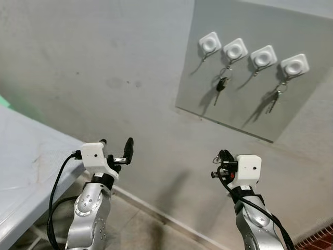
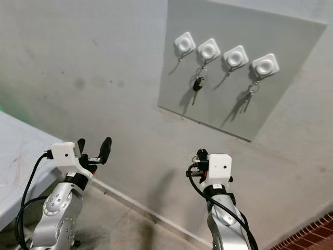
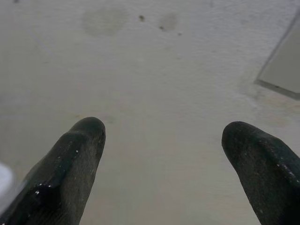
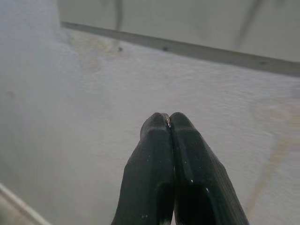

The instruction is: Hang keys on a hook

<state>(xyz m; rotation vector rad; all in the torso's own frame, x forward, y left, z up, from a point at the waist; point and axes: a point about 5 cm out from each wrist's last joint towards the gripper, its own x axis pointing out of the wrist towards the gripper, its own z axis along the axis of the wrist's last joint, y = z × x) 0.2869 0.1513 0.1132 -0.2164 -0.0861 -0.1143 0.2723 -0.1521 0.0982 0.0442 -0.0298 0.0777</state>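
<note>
A grey board (image 1: 244, 99) on the wall carries a row of white hooks. A black-headed key (image 1: 221, 84) hangs from the second hook (image 1: 235, 50). A silver key bunch (image 1: 274, 99) hangs from the fourth hook (image 1: 295, 64). The first hook (image 1: 210, 41) and the third hook (image 1: 264, 56) are bare. My right gripper (image 1: 223, 155) is raised below the board and short of the wall, shut. Its fingertips (image 4: 161, 123) are pressed together with a tiny metal glint between them. My left gripper (image 1: 117, 146) is held up to the left, open with nothing between its fingers (image 3: 79, 145).
A pale grey table (image 1: 31, 156) runs along my left side, with its edge close to my left arm. The plain grey wall (image 1: 114, 78) faces me, meeting a tiled floor (image 1: 135, 229) at a skirting line. Red brick paving (image 1: 318, 238) shows at the lower right.
</note>
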